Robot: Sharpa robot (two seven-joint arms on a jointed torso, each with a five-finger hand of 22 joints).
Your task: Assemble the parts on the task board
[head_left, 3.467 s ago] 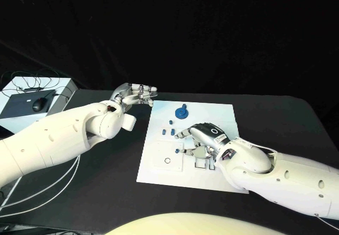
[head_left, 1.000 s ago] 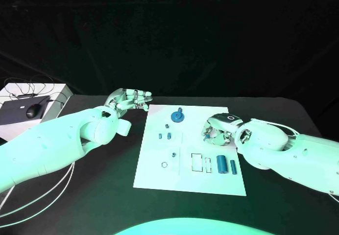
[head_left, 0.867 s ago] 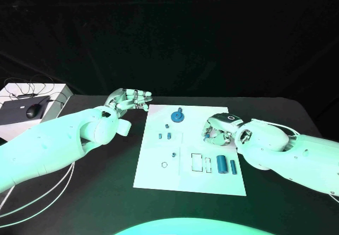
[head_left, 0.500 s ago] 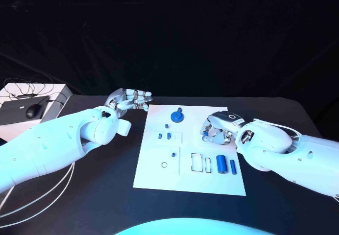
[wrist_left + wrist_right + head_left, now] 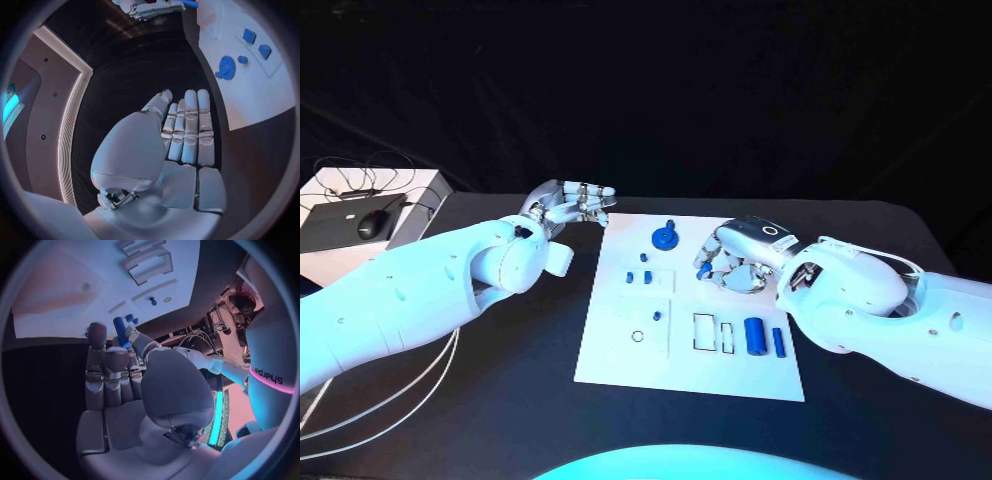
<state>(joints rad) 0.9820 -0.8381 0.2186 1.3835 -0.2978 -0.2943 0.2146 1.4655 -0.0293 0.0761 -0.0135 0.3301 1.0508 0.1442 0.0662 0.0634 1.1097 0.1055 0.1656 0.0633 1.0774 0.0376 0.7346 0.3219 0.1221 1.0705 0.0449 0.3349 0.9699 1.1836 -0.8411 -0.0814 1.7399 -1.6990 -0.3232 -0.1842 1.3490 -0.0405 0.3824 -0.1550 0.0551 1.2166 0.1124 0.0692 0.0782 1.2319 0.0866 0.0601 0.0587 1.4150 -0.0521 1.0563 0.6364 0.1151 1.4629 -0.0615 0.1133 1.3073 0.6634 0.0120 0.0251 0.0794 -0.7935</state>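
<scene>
The white task board (image 5: pixel 625 352) lies in the middle of the table. A blue gear part (image 5: pixel 665 238) stands at its far edge, and small blue parts (image 5: pixel 643 277) sit left of centre. Two blue cylinders (image 5: pixel 764 338) lie side by side at the near right, beside empty rectangular slots (image 5: pixel 713 333). My right hand (image 5: pixel 733 262) hovers over the board's far right part. In the right wrist view its thumb and fingers pinch a blue peg (image 5: pixel 120 331). My left hand (image 5: pixel 574 203) hangs past the board's far left corner, holding nothing, with its fingers (image 5: pixel 187 130) straight.
A white box (image 5: pixel 423 192) carrying a black pad, a mouse (image 5: pixel 369 222) and cables stands off the table's far left corner. Dark bare table (image 5: pixel 877 230) lies right of the board. In the left wrist view the board (image 5: pixel 250 90) and gear (image 5: pixel 225 67) lie ahead of the left hand.
The right hand left the slots in the board's middle, uncovering two blue cylinders, rose to the far right side, and has just drifted a little left. The left hand has hardly moved.
</scene>
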